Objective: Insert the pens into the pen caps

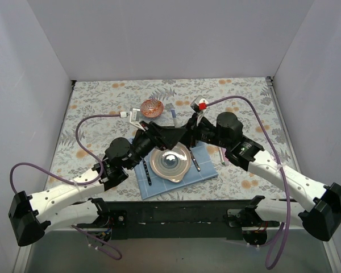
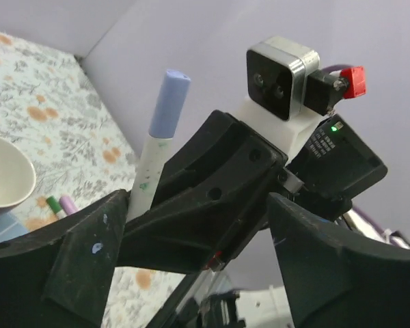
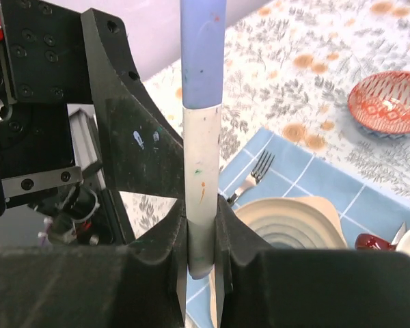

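My right gripper (image 3: 201, 236) is shut on a white pen (image 3: 202, 171) and holds it upright above the table. A purple cap (image 3: 201, 55) sits on the pen's upper end. In the left wrist view the same pen (image 2: 147, 171) and cap (image 2: 169, 102) rise beside my left gripper's left finger (image 2: 75, 266). My left gripper (image 2: 198, 205) is open, and the right gripper's black body lies between its fingers. In the top view both grippers meet over the plate, left (image 1: 158, 132) and right (image 1: 181, 134). A green and a pink pen end (image 2: 60, 203) lie on the table.
A blue mat (image 1: 207, 169) holds a cream plate (image 1: 182, 169), a fork (image 3: 256, 174) and a knife (image 1: 195, 160). A red patterned bowl (image 1: 152, 108) stands behind them. A white bowl (image 2: 3, 178) is at the left edge of the left wrist view.
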